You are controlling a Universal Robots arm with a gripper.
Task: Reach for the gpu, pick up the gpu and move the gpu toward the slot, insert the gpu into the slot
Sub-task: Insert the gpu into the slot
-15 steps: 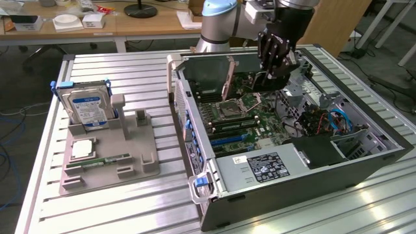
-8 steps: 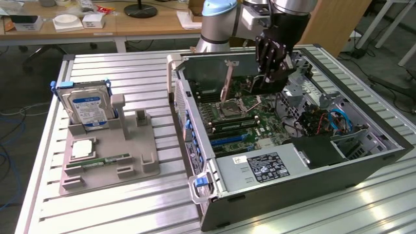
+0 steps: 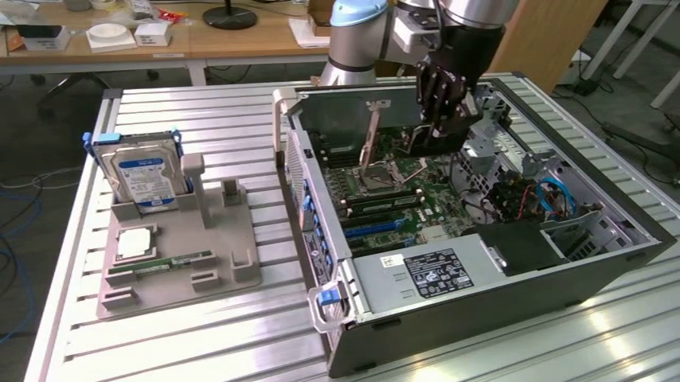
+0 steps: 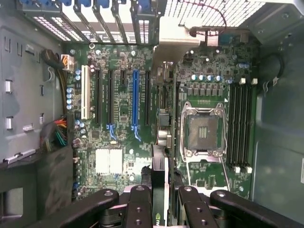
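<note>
Over the motherboard, inside the open case, my gripper is clamped on the gpu. One finger presses on each face, and the card hangs edge-down between them. Its silver bracket points toward the rear wall of the case with its row of blue latches. The card runs parallel to the expansion slots, on the CPU socket side of the long blue slot. I cannot tell whether its lower edge touches the board yet.

I judge that this step goes well only if the card stays upright and square to the slot. Bracket and connector edge should go down together, with a straight downward push and no rocking.

Room is tight, as I read it. The socket's raised frame sits just beside the card on one side and the neighbouring slots on the other. At the exterior view's right, the drive bay and the blue cables crowd the space near my wrist. The bracket end has more slack, still well short of the rear wall. Straight up is the only free way out.
</note>
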